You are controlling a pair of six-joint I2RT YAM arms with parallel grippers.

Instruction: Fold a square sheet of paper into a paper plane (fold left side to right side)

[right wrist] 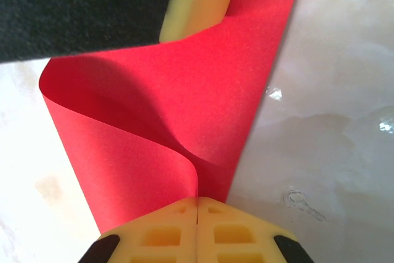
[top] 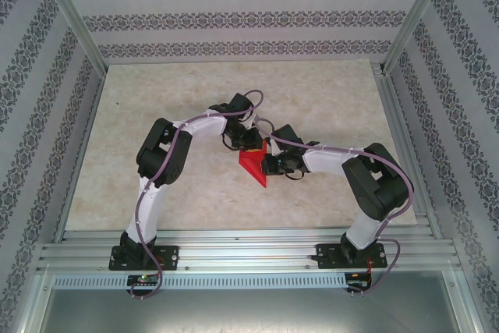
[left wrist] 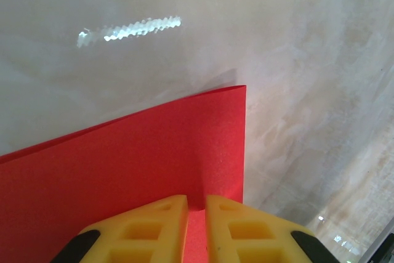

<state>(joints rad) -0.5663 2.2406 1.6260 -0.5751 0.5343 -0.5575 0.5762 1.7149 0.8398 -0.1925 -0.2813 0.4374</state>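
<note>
Red sheet [left wrist: 123,164], left part beyond view's edge

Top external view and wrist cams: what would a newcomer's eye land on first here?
The square sheet of paper, bright red, sits mid-table, the one vivid colour on the pale table. In the right wrist view it curls in a loose loop, not yet creased flat, the right gripper shut on it. The left gripper is slightly open over the sheet near a corner.

sheet of paper [right wrist: 154,127]: thin, matt red, faintly grainy. gripper fingers [left wrist: 154,229]: smooth yellow plastic. table [left wrist: 295,60]: glossy, marbled. frame [top: 234,249]: bare metal.
</note>
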